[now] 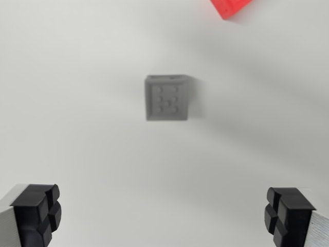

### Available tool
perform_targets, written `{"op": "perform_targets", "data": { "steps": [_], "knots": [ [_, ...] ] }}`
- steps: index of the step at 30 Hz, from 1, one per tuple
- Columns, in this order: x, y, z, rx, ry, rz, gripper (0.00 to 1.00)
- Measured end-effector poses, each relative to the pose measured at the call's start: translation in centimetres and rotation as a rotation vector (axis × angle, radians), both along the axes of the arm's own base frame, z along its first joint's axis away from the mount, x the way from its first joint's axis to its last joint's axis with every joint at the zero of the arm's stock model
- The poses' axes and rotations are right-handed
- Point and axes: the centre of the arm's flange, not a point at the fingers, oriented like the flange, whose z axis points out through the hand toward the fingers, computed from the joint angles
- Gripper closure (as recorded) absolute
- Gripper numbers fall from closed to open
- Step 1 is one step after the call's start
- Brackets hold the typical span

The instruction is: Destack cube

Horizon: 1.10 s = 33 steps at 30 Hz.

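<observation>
Through the wrist view I look straight down on a plain white table (77, 128). The grey cube (166, 98), studded on its top face, sits a little above the centre of the frame, slightly blurred, alone with bare table all round it. A red cube (231, 7) pokes in at the upper right edge, cut off by the frame and well apart from the grey one. My gripper (163, 215) has its jaws spread wide, one black pad in each lower corner, pinching nothing. Between the jaws and the grey cube I see only open table, nothing in the way
</observation>
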Motion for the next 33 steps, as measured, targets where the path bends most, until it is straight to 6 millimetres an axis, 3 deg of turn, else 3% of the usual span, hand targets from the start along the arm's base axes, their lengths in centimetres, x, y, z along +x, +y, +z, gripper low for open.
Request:
{"op": "perform_targets", "data": {
  "steps": [13, 33],
  "knots": [
    [0.0, 0.0, 2.4, 0.000, 0.000, 0.000, 0.00],
    [0.0, 0.0, 2.6, -0.001, 0.002, 0.000, 0.00]
  ]
}}
